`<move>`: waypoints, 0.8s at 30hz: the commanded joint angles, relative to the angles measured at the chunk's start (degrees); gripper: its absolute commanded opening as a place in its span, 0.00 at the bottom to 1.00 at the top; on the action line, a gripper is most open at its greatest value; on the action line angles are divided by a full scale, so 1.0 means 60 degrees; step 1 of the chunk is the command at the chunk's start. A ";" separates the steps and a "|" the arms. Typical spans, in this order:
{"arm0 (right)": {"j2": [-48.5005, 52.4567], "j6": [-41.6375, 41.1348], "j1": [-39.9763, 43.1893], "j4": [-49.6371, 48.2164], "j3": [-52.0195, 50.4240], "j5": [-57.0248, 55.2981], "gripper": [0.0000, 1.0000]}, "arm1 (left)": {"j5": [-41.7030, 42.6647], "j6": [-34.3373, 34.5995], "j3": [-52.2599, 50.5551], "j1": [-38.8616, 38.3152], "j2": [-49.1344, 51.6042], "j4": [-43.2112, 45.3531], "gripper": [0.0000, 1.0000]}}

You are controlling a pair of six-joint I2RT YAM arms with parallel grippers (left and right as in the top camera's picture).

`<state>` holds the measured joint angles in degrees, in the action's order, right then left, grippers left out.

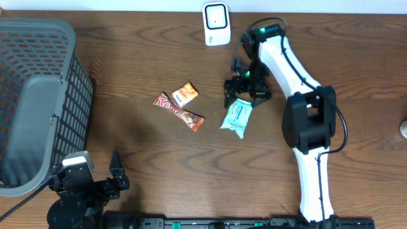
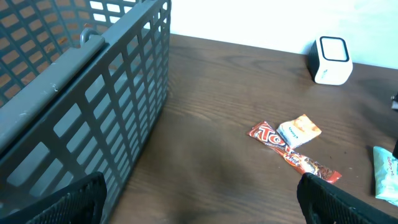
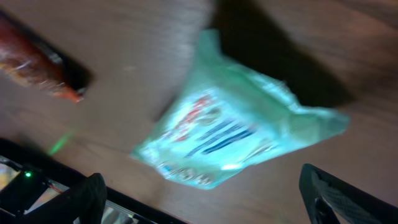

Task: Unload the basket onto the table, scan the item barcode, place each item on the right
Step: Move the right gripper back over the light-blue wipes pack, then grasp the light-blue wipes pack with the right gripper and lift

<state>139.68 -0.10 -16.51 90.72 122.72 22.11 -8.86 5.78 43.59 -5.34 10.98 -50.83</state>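
Right gripper (image 1: 245, 92), wide open and empty, hangs over the packet's (image 1: 237, 118) far end, its length running toward the robot.

Counter (image 1: 140, 63): dark brown, streaky wood grain.
Basket (image 1: 70, 108): grey, open square-grid walls.
Scanner (image 1: 216, 24): white, dark-rimmed window.
Long wrapper (image 1: 180, 112): red-orange, white lettering.
Small packet (image 1: 185, 94): orange and white.
Pouch (image 1: 236, 117): pale mint green, blue and red print.
Right arm (image 1: 289, 63): white shells, black joints, green light.
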 commanded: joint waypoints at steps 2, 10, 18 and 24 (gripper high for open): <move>0.0189 0.0357 0.0423 0.0062 -0.0044 0.0087 0.94 | 0.0124 0.0015 -0.0015 0.0033 -0.0044 0.0007 0.98; 0.0226 0.0608 0.0761 -0.0710 -0.0459 -0.0098 0.99 | 0.0124 0.0015 -0.0015 0.0033 -0.0044 0.0007 0.98; 0.0226 0.0856 0.0747 -0.2575 -0.2830 -0.0098 0.99 | 0.0124 0.0015 -0.0015 0.0033 -0.0044 0.0007 0.98; 0.0226 0.1035 0.0747 -0.3993 -0.4634 -0.0102 0.66 | 0.0124 0.0015 -0.0015 0.0033 -0.0044 0.0007 0.98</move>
<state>133.53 4.05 -11.57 70.39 101.93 24.08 -8.86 5.80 43.59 -5.34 10.98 -50.83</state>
